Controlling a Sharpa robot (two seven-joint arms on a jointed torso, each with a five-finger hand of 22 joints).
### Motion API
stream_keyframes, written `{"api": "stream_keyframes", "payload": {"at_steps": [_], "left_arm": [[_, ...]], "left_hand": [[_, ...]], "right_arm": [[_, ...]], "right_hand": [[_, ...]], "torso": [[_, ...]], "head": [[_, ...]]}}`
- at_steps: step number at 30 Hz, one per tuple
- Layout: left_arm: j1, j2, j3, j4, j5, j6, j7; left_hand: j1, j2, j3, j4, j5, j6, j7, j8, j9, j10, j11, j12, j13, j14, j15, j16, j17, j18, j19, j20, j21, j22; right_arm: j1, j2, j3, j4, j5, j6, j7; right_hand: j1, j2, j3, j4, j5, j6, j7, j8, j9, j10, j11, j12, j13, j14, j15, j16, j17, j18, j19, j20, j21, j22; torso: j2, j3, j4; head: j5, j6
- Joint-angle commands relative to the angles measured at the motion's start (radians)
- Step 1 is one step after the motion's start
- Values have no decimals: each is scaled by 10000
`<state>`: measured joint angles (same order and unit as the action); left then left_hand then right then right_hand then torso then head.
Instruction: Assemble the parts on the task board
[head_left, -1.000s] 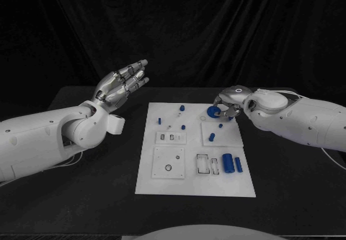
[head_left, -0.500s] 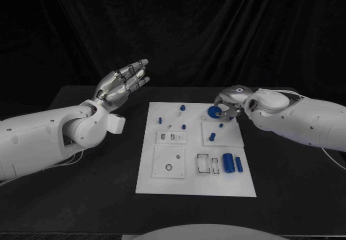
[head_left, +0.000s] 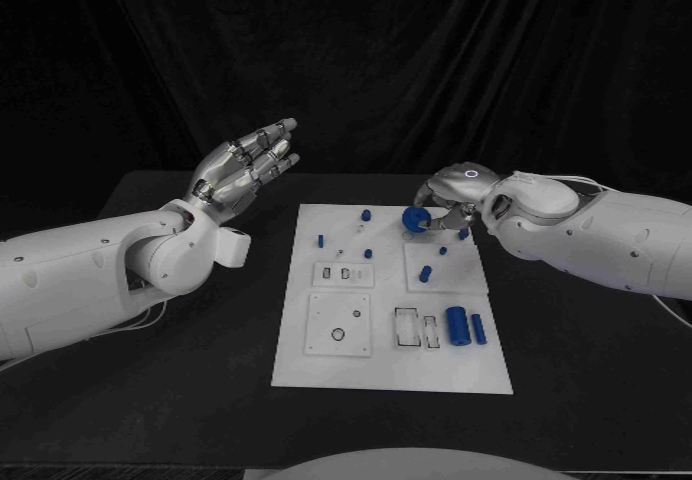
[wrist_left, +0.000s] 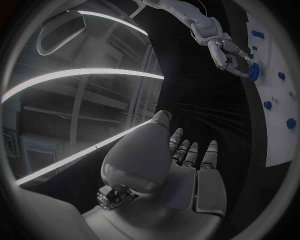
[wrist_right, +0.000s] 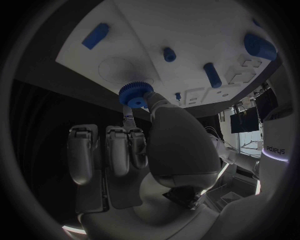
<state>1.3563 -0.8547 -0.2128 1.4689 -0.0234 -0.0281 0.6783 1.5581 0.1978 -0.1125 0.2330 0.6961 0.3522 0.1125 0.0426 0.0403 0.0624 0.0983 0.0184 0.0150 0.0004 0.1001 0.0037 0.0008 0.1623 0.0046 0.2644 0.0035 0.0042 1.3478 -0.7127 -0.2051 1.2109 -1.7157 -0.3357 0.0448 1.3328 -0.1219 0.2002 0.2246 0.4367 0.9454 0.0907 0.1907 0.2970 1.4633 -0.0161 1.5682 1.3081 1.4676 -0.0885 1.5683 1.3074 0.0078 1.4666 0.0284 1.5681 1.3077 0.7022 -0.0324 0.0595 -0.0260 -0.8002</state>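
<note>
The right hand (head_left: 450, 205) pinches a blue gear (head_left: 415, 222) between thumb and finger, holding it just above the far right corner of the white task board (head_left: 325, 365). The left hand (head_left: 242, 165) hangs raised off the board's left side, fingers spread and holding nothing, while other blue parts (head_left: 457, 326) lie on the board.

- You get no readable text, numbers or labels on the task board (head_left: 389, 370) or its blue parts.
- Right wrist view: there's small lettering at the circle's rim on a white surface, too blurred to read reliably.
</note>
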Motion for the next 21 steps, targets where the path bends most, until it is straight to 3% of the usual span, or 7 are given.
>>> {"api": "stream_keyframes", "payload": {"at_steps": [1, 7, 21], "left_arm": [[-11, 47, 11, -1, 14, 132, 365], [-12, 84, 11, -9, 14, 164, 347], [-12, 158, 11, -33, 14, 188, 281]], "left_hand": [[97, 18, 50, 11, 32, 32, 27, 17, 8, -53, -25, -59, -13, -4, 56, -37, -8, 170, 6, 49, 15, -2], [103, 21, 64, 2, 34, 24, 24, 16, 7, -52, -26, -58, -12, -4, 71, -37, -8, 170, 7, 51, 15, -1], [106, 22, 73, -3, 35, 27, 20, 16, 7, -36, -21, -54, -9, -4, 78, -37, -8, 171, 6, 53, 15, -2]], "right_arm": [[45, 148, -1, 107, 4, -260, 72], [82, 678, 0, -53, 76, -58, 191], [73, 2050, 1, -1103, 419, 448, 506]], "right_hand": [[-95, 0, -33, 30, 21, 321, -292, -3, 617, 1075, -18, 26, 2627, 1032, -32, 25, 2634, -78, 1042, -58, 27, 2631], [-124, 7, -33, 38, -34, 286, -266, -22, 636, 1075, 2, 26, 2627, 1032, -11, 25, 2634, -78, 1042, -47, 27, 2631], [-110, 30, -9, 6, -123, 243, -236, -49, 663, 1075, 36, 26, 2627, 1032, 28, 25, 2634, -78, 1042, -22, 27, 2631]], "torso": [[-17, -14, -9], [-5, -11, 12], [20, 2, 43]], "head": [[-14, -11], [-18, -21], [-147, -63]]}}
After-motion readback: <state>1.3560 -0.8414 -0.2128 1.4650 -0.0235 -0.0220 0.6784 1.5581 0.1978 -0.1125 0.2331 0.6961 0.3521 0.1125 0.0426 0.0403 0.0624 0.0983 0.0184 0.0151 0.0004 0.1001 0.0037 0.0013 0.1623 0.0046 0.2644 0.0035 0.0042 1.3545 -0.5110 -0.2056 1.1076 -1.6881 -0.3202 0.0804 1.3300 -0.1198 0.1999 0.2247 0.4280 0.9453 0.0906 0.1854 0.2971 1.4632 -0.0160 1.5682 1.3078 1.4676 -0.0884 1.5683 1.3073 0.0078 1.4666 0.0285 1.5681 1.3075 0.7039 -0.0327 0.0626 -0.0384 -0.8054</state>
